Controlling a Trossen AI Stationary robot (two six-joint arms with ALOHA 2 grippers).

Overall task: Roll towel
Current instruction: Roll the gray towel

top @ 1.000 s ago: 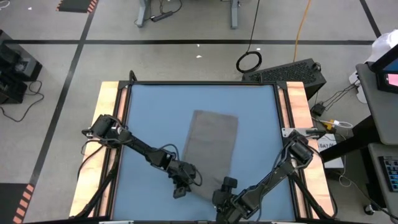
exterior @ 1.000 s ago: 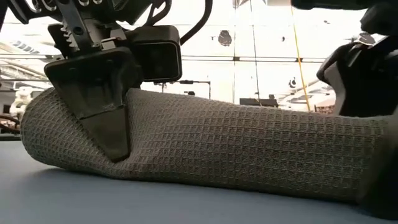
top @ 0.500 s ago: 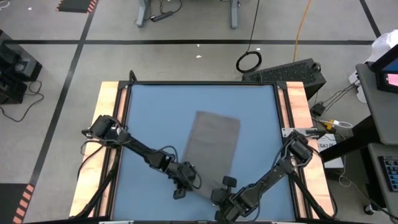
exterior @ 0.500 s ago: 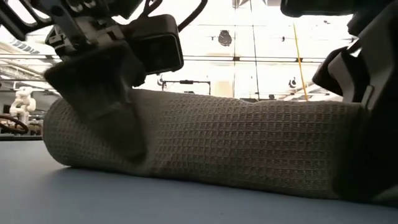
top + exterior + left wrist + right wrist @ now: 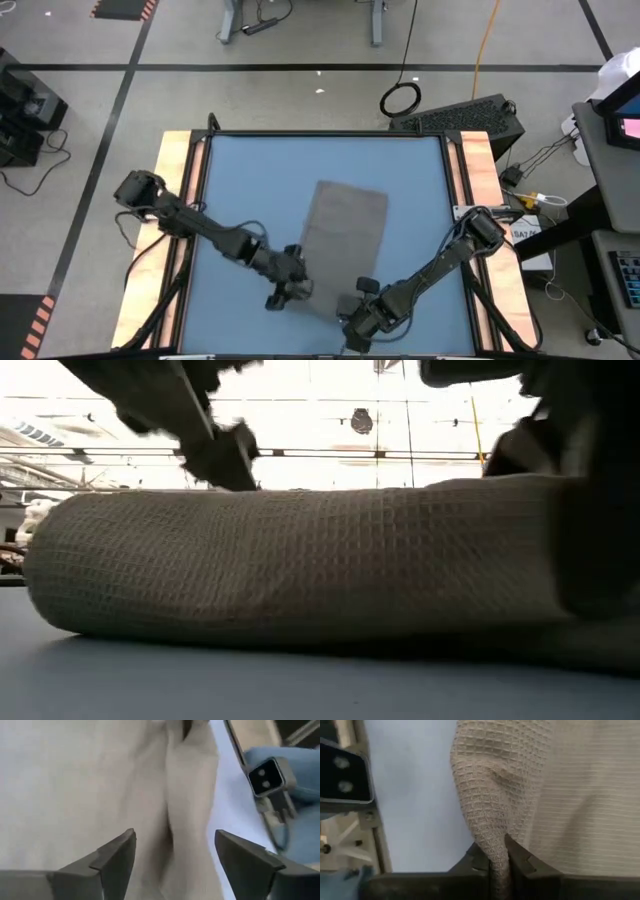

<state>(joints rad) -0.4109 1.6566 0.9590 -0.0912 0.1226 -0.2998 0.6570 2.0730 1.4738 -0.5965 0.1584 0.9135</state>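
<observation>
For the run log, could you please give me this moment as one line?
towel: near end rolled, rest flat on table | left gripper: open above roll, holding nothing | right gripper: shut on towel at roll's end

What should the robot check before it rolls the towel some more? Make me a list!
1. Right gripper pinching the towel: ok, its fingers are shut on a fold of cloth.
2. Left gripper let go: ok, its fingers stand open above the towel.
3. Roll started: ok, a thick roll shows in the low view.
4. Roll straight and even: cannot tell.
5. Flat towel left to roll: ok, plenty lies on the blue table.
</observation>
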